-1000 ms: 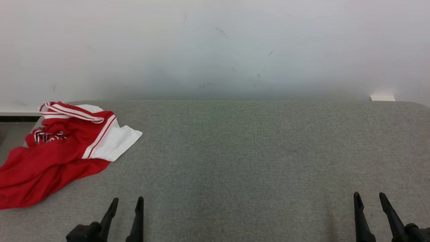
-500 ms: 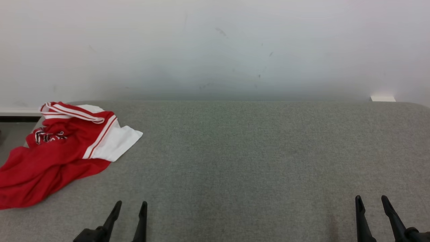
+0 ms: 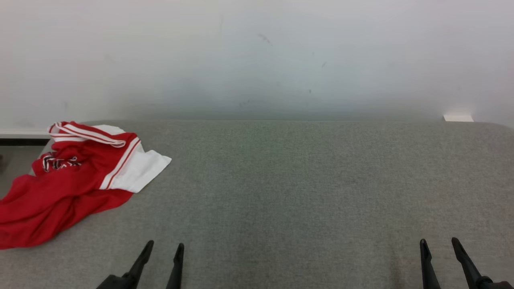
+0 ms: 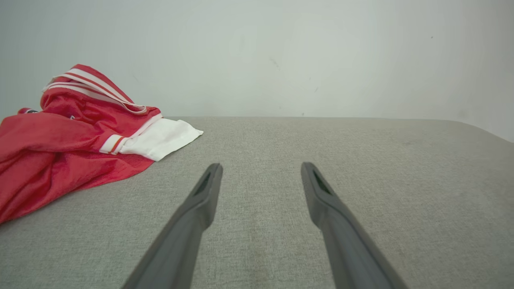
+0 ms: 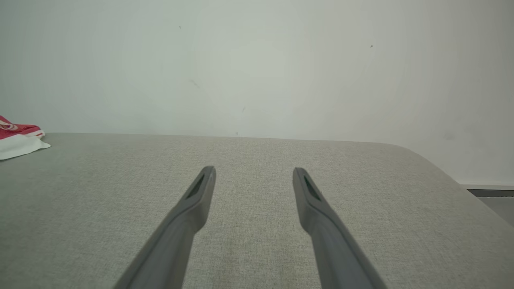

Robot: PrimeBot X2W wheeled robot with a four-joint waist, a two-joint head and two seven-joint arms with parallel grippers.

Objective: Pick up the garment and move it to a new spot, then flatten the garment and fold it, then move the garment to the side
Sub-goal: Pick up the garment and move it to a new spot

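Note:
A red garment point(image 3: 64, 184) with white panels and red-and-white striped trim lies crumpled at the far left of the grey table point(image 3: 289, 184), part of it draped over the left edge. The left wrist view has the garment point(image 4: 68, 136) ahead and to the left. Its white corner point(image 5: 18, 144) peeks in at the left edge of the right wrist view. My left gripper point(image 3: 165, 248) is open near the front edge, well apart from the cloth. At the front right my right gripper point(image 3: 438, 243) stands open, nothing between its fingers.
A pale wall point(image 3: 257, 60) rises right behind the table's far edge. A small white object point(image 3: 457, 117) sits at the back right corner. The floor point(image 3: 16, 158) shows past the table's left edge.
My left gripper has shifted right and drawn back toward the front edge. The right gripper has also drawn back a little. The garment has not moved.

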